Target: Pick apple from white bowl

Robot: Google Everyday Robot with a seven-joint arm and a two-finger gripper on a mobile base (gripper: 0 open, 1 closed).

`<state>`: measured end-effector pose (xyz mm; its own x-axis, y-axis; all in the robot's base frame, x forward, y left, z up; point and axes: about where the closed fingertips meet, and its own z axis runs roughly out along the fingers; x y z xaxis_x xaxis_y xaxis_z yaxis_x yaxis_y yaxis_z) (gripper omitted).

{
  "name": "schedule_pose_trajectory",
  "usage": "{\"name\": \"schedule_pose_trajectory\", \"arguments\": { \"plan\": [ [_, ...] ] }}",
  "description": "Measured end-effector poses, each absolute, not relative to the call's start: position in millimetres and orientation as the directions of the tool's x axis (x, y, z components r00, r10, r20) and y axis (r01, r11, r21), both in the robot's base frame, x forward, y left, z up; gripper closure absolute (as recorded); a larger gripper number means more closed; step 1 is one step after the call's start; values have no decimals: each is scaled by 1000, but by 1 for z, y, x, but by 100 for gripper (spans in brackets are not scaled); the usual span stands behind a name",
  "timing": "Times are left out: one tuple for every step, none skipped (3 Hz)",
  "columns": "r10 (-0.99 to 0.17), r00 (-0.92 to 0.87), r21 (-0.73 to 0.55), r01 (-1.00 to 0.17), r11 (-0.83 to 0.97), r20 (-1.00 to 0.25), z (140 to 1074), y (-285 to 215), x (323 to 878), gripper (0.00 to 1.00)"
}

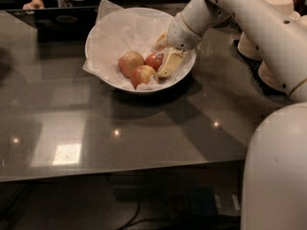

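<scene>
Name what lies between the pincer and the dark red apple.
Nothing shows in the camera view: the pincer sits right beside the apple, inside the bowl.

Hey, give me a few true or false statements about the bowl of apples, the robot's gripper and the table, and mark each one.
1. Three apples lie in the wide white bowl lined with crinkled paper. True.
2. The gripper hangs over the bare grey table, away from the bowl. False: it is down inside the bowl, right beside the dark deep-red round apple.
3. The deep-red apple lies outside the bowl. False: it lies in the bowl, between the pale yellowish-pink apple and the gripper.
4. At the right edge of the view stand stacks of tan paper bowls. True.
</scene>
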<state>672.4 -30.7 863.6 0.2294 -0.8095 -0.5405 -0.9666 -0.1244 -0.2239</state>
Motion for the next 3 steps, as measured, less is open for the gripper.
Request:
{"name": "schedule_pose_trajectory", "arguments": {
  "plan": [
    [-813,217,-194,-972,-131,-541,852,-28,670,37],
    [-813,217,-194,-972,-131,-541,852,-28,670,56],
    [-813,217,-194,-972,-131,-541,852,-28,670,79]
  ]
}}
